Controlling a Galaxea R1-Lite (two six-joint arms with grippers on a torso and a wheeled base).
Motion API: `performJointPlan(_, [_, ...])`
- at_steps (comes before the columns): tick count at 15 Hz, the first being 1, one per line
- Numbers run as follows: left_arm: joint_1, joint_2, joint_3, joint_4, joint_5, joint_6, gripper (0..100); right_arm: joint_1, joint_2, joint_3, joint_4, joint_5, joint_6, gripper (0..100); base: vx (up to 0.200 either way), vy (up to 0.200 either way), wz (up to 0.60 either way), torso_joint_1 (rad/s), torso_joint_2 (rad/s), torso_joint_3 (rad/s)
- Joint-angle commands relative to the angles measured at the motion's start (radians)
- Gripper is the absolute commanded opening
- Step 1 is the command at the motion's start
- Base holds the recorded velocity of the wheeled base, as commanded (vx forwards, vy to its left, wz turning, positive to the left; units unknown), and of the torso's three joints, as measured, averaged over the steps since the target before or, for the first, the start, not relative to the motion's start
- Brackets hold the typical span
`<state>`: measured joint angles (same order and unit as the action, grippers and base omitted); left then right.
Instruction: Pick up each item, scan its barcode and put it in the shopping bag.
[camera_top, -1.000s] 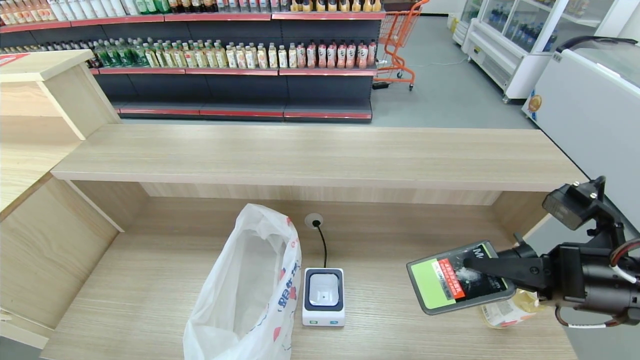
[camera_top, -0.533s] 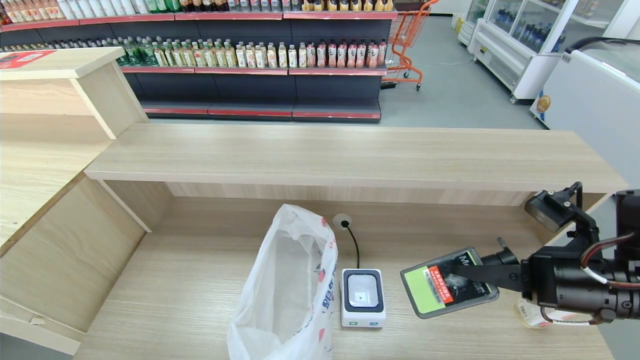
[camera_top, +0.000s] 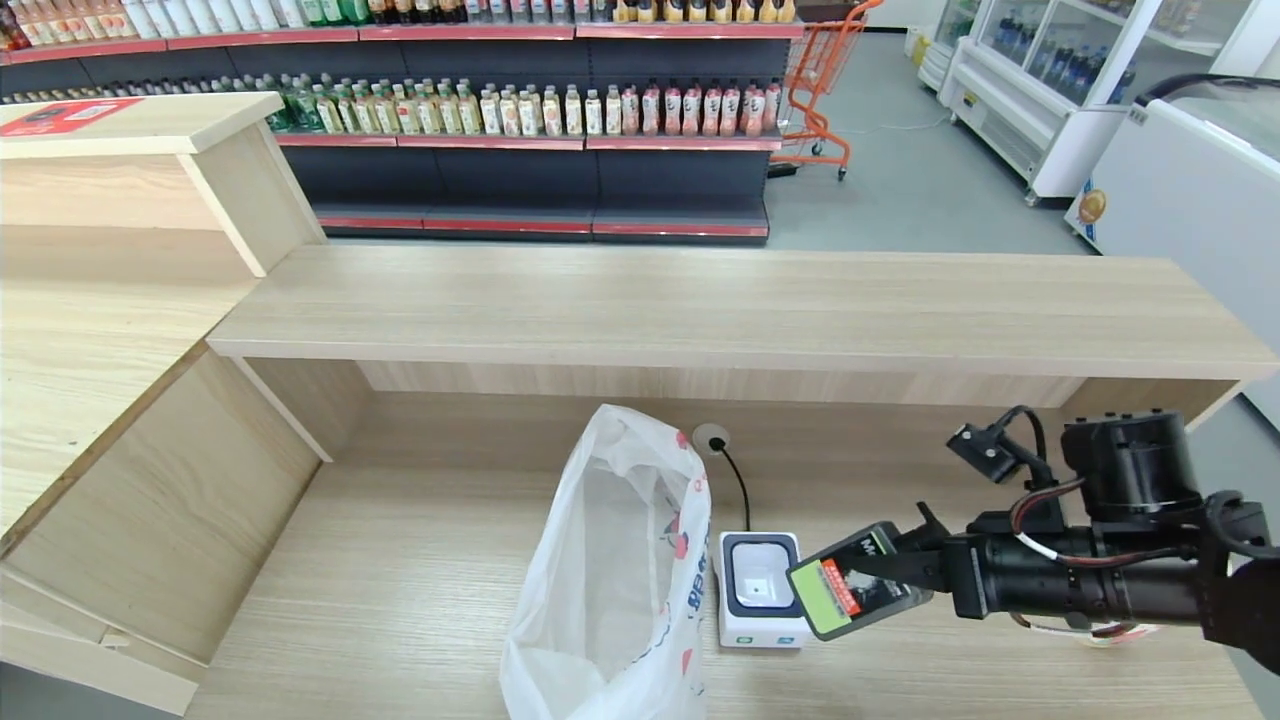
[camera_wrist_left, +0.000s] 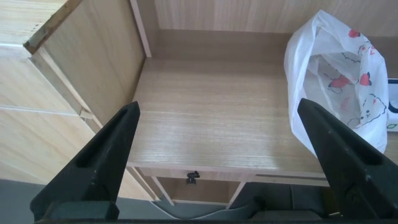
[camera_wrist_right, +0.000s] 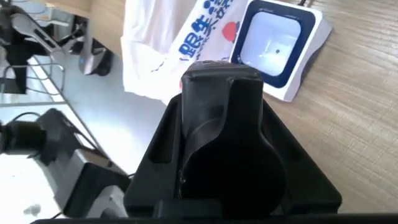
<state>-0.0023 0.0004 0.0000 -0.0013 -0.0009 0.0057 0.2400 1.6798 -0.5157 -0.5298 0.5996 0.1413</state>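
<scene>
Right gripper (camera_top: 885, 572), clamped on a flat packet (camera_top: 838, 598), holds it just beside the scanner (camera_top: 755, 590), near the shopping bag (camera_top: 620, 560); a barcode turned away from the window could spoil the scan.

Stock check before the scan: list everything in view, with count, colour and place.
shopping bag: one, white with red and blue print, standing open on the counter, left of the scanner.
scanner: one, white with a dark blue frame, on the counter.
cable: one, black, running from the scanner to a round port behind it.
packet: one, black, green and red, held at the scanner's right edge.
second item: one, pale, under the right arm, mostly hidden.
counter: one, light wood.
bottles: many, on the shelves behind.
cart: one, orange, beside the shelves.
right claw: black, shut on the packet.
left claw: black, open, over the counter left of the bag.
</scene>
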Motion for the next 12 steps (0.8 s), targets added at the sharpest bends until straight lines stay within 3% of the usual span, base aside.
performJointPlan(1, [-0.001,0.0,0.0,0.0,0.001,0.0,100,0.002,0.147,-0.004,-0.078,-0.026,-0.017,0,0.0,0.0,0.0,0.0,0.0,0.0])
performJointPlan(8, [-0.001,0.0,0.0,0.0,0.001,0.002,100,0.067,0.279,-0.046,-0.177,-0.083,-0.022,0,0.0,0.0,0.0,0.0,0.0,0.0])
performJointPlan(12, [-0.001,0.0,0.0,0.0,0.001,0.002,100,0.064,0.311,-0.052,-0.205,-0.104,-0.098,0,0.0,0.0,0.0,0.0,0.0,0.0])
